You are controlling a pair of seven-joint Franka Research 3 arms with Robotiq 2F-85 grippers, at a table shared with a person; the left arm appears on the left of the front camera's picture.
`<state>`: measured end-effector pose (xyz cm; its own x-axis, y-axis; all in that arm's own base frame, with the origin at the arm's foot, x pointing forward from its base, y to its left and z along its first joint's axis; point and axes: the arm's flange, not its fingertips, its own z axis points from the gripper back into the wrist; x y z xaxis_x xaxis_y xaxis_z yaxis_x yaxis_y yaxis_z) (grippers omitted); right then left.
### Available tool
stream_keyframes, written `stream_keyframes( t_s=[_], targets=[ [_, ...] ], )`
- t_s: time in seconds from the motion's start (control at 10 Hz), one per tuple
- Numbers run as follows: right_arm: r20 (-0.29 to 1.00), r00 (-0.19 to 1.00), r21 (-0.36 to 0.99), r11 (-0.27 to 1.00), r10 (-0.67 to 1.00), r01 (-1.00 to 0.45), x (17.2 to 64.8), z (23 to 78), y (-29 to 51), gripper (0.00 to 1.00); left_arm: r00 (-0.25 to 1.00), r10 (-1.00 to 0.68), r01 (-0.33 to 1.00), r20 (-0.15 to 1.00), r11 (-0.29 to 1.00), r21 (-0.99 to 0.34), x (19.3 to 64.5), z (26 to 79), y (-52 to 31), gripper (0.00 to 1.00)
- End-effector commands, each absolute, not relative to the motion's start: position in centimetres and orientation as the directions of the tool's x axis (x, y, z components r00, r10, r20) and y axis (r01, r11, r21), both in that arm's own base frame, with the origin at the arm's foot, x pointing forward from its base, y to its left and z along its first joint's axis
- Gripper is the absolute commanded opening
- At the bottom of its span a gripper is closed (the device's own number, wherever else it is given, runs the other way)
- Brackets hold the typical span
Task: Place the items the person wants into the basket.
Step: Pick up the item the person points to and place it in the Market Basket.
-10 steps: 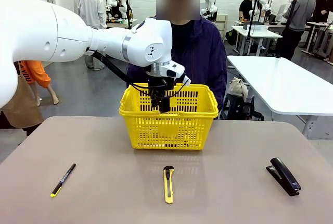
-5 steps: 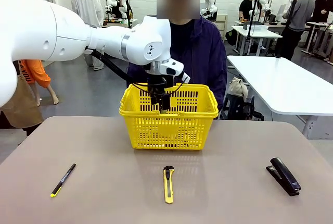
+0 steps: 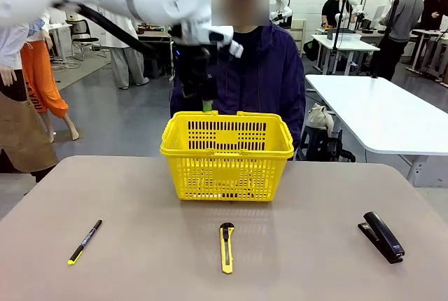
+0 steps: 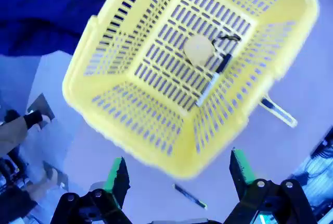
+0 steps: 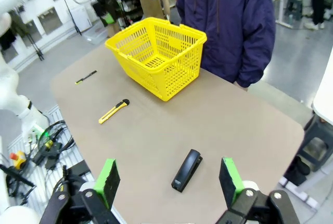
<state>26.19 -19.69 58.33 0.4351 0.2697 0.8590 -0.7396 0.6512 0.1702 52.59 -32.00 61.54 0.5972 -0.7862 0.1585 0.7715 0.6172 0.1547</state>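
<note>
Table (image 3: 315,203) bears basket (image 4: 130,114), tape measure (image 4: 199,49) and marker (image 4: 210,83) inside, below left pincer (image 4: 179,169).

The basket (image 3: 227,168) is open at the top, so a gripper can go straight down into it. The left gripper (image 3: 205,98) hangs above its back rim, jaws wide. The person (image 3: 280,77) stands close behind, blocking that side. The knife (image 3: 227,247) lies alone in front, bare table (image 3: 140,203) all around. The pen (image 3: 85,241) and stapler (image 3: 381,236) lie far off to each side.
</note>
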Motion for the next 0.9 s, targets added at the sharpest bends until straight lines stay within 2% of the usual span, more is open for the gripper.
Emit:
stream_keyframes(
  t_s=[0.0,0.2,0.4,0.8],
  targets=[
    [0.872,0.415,0.165,0.643,0.259,-0.748,26.3,58.3,-19.8,1.00,0.609,-0.770,0.762,0.191,0.635,0.129,44.8,63.1,-26.8,1.00],
    [0.872,0.415,0.165,0.643,0.259,-0.748,26.3,58.3,-19.8,1.00,0.612,-0.764,0.751,0.206,0.643,0.151,39.6,64.0,-23.6,1.00],
    [0.872,0.415,0.165,0.643,0.259,-0.748,26.3,58.3,-19.8,1.00,0.640,-0.742,0.726,0.197,0.669,0.160,36.6,63.9,-20.6,1.00],
    [0.872,0.415,0.165,0.643,0.259,-0.748,26.3,58.3,-19.8,1.00,0.712,-0.680,0.665,0.178,0.733,0.140,36.4,63.3,-17.7,1.00]
  ],
)
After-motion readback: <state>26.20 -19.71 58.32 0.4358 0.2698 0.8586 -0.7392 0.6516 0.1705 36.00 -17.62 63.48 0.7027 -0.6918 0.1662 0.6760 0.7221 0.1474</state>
